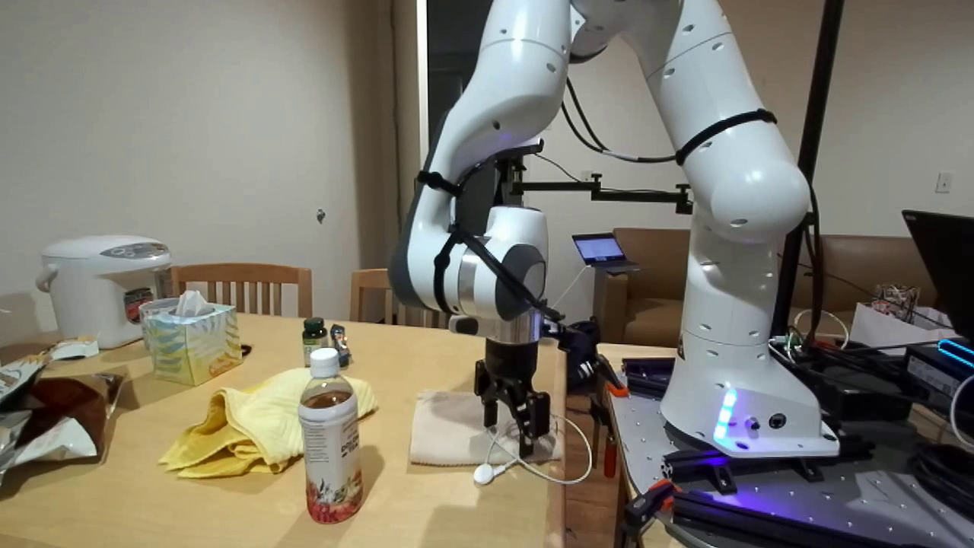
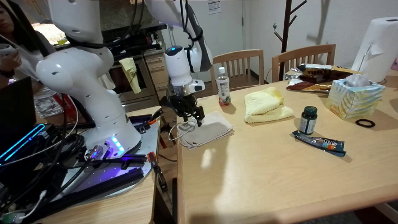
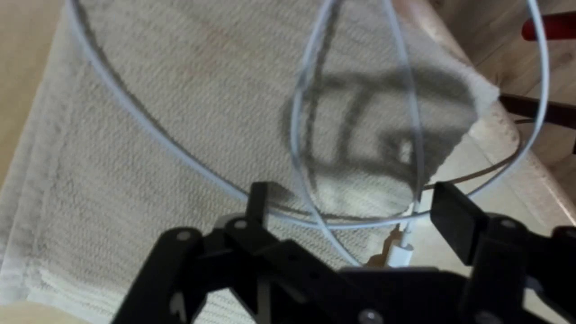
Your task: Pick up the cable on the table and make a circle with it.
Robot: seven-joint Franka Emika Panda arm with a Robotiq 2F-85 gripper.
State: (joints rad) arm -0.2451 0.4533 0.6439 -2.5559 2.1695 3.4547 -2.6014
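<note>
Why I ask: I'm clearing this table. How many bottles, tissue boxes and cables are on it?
2 bottles: a drink bottle and a green-capped bottle
1 tissue box
1 whitish cable
Total: 4

bottle (image 2: 223,89) upright near yellow cloth (image 2: 267,105); wrapped bar (image 2: 320,143) just beside green-lidded jar (image 2: 308,120).

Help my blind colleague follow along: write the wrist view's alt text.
A black two-fingered robot hand stands open over a thin, whitish, flexible cable that loops across a folded beige cloth and past the edge of a light-brown wooden table.
</note>
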